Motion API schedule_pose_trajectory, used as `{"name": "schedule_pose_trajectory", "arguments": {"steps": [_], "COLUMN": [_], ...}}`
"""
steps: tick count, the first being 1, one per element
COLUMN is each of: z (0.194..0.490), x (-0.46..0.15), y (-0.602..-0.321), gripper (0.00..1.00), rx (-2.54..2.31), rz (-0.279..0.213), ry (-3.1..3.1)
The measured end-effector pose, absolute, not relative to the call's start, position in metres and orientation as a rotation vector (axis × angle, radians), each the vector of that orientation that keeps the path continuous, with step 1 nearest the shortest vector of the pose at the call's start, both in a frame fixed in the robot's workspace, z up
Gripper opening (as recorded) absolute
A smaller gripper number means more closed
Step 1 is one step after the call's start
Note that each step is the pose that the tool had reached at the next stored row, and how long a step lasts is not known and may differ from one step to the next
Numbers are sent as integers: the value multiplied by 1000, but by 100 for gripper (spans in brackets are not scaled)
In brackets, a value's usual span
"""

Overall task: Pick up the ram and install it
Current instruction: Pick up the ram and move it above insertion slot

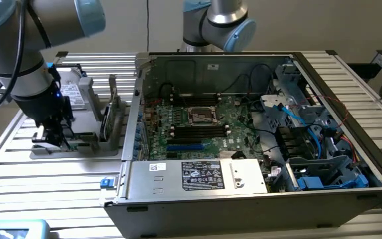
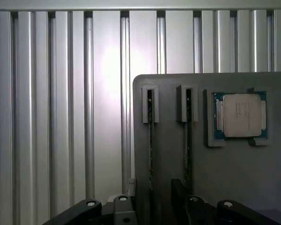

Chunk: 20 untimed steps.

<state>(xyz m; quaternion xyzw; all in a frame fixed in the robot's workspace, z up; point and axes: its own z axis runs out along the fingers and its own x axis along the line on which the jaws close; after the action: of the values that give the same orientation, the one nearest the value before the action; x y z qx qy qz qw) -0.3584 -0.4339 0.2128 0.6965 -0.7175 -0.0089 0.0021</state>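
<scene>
Over the grey tray (image 1: 78, 151), the claw (image 1: 51, 141) hangs wide open and empty, the ram (image 1: 116, 119) upright nearby.

I saw a grey tray (image 2: 234, 187) lying on the slatted metal table (image 2: 61, 117). Two slots held thin boards edge-on, and a square chip (image 2: 241, 115) sat in a recess beside them. The gripper (image 2: 154, 201) stood with its fingers apart, either side of one memory stick (image 2: 150, 140).

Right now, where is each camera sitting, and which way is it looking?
Exterior view: off the arm, high up, looking down on the open computer case and grey tray; that arm shows.
Wrist view: on the wrist, looking straight down at the tray, ram and processor; its open fingers show.
Both show the tray.
</scene>
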Motion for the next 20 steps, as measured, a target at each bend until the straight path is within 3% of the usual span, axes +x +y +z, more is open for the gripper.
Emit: {"name": "schedule_pose_trajectory", "arguments": {"steps": [16, 20], "z": [196, 198], "x": [-359, -360], "y": [-434, -434], "gripper": [42, 27], "rx": [2182, 2181], "rz": [-21, -17], "ry": [-2248, -2247]}}
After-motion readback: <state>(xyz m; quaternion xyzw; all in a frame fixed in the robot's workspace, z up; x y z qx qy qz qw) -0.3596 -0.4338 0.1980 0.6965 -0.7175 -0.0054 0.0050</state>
